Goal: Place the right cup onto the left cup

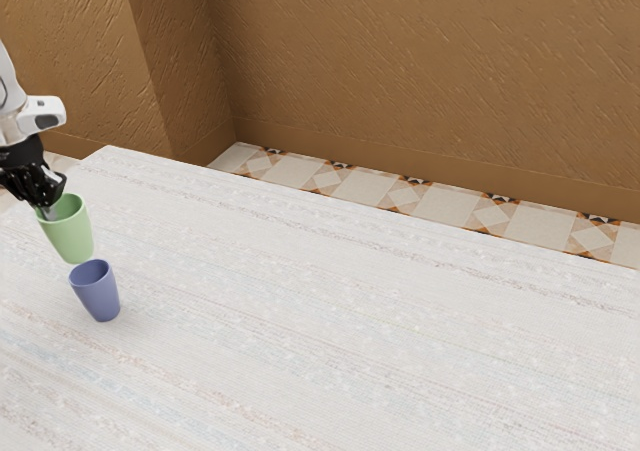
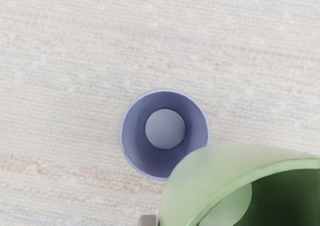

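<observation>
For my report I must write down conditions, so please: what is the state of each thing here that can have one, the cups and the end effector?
Blue cup: upright on the table, empty.
Green cup: held mouth up, raised, not inside the blue cup.
End effector: closed on the green cup's wall.

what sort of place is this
Probably a room in a simulated home, judging by the light, streaky tabletop, the rough brown walls and the patterned floor tiles beyond the table's edge. Which room it might be, I can't tell.
</observation>
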### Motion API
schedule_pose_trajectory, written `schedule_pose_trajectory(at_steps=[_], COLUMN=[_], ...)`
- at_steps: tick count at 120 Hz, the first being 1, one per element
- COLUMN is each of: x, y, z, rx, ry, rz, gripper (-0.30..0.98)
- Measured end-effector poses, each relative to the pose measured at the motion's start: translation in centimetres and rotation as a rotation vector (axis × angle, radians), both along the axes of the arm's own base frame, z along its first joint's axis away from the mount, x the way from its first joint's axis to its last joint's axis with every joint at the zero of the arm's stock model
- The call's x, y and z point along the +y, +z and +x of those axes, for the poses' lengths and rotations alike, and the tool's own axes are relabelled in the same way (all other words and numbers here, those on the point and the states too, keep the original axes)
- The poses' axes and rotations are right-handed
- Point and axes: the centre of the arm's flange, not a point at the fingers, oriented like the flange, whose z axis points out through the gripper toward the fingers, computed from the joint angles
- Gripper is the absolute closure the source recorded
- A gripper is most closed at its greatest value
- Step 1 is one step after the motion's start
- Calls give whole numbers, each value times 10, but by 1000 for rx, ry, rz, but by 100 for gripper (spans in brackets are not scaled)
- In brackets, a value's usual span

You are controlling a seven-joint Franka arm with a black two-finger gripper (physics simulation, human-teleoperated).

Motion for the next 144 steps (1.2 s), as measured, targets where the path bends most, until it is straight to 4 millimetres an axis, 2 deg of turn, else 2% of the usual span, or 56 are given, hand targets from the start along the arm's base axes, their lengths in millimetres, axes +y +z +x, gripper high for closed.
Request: schedule_pose_trajectory(at_steps=[12, 54, 127, 144], x=[6, 35, 34, 36], y=[-8, -43, -78, -94], z=[7, 14, 29, 33], rx=[-10, -2, 26, 38], ry=[-7, 10, -16, -13], rz=[13, 22, 4, -4], gripper=[79, 79, 79, 79])
